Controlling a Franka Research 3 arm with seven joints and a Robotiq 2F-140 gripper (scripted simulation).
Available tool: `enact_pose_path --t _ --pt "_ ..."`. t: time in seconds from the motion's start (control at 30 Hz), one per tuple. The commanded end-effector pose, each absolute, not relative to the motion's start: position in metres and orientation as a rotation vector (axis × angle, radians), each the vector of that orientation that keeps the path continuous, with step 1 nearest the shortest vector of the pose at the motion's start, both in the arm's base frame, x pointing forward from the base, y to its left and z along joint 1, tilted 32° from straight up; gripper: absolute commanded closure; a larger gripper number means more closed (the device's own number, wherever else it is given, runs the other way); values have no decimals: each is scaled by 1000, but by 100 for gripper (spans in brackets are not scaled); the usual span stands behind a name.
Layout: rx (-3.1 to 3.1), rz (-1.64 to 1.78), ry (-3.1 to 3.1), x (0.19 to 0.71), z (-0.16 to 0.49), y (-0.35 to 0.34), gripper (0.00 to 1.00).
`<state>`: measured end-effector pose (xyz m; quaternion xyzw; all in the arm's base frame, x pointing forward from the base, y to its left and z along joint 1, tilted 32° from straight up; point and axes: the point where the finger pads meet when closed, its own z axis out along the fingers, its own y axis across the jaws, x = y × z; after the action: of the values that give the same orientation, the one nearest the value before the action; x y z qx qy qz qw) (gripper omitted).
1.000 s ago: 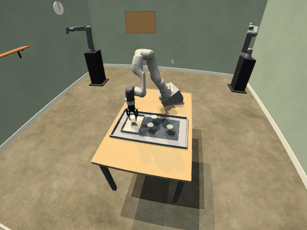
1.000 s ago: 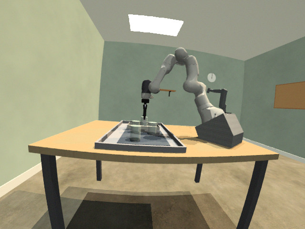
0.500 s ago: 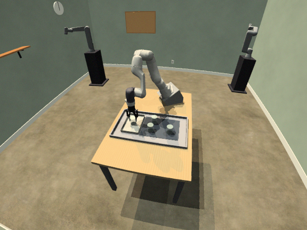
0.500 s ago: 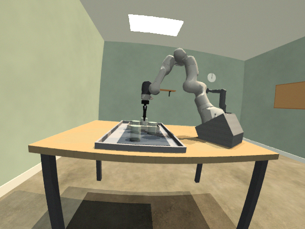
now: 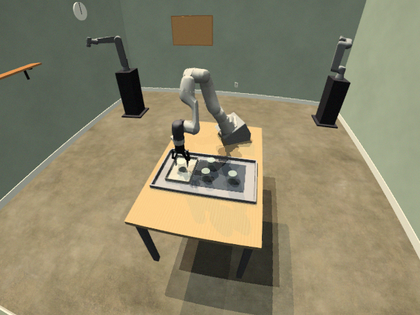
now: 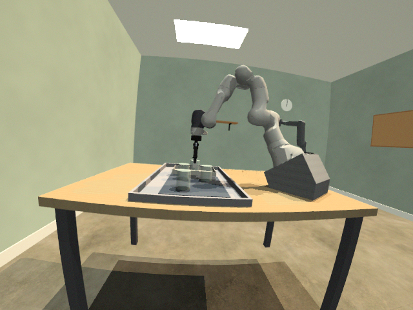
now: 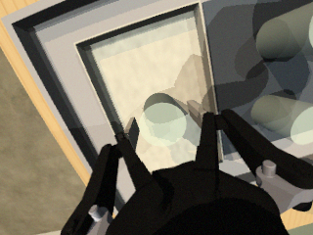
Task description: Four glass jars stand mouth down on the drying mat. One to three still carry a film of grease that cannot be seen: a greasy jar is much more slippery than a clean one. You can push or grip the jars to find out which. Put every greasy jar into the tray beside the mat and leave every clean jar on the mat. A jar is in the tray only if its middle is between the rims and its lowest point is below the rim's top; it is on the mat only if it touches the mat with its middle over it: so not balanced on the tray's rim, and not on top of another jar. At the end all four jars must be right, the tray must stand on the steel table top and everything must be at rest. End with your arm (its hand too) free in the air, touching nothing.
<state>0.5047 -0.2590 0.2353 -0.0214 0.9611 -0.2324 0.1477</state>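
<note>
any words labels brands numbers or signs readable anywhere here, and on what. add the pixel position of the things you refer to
None that can be read.
Wall clock [image 5: 80, 11] [image 6: 286, 104]: a dark hand shows, any numerals too small to read.
Corkboard [image 5: 191, 30] [image 6: 393, 129]: no text seen.
Jars, tray, mat, gripper: no text seen.

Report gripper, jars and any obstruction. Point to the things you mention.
Gripper [image 5: 181, 160] [image 6: 195, 162] [image 7: 161, 116] open around one jar [image 5: 181, 163] [image 7: 163, 124], holding nothing. That jar stands in the tray [image 5: 167, 172] [image 7: 98, 90]; three on the mat [image 5: 222, 184] [image 6: 206, 192] [image 7: 230, 59]. Nothing visibly blocking.
</note>
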Motion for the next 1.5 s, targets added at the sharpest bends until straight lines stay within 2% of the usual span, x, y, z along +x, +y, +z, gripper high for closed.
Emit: enact_pose_path --t 0.0,0.5,1.47 --pt "-54 -667 2760 507 236 -258 0" --pt "-54 -667 2760 507 236 -258 0" --pt "-54 -667 2760 475 326 -211 0"
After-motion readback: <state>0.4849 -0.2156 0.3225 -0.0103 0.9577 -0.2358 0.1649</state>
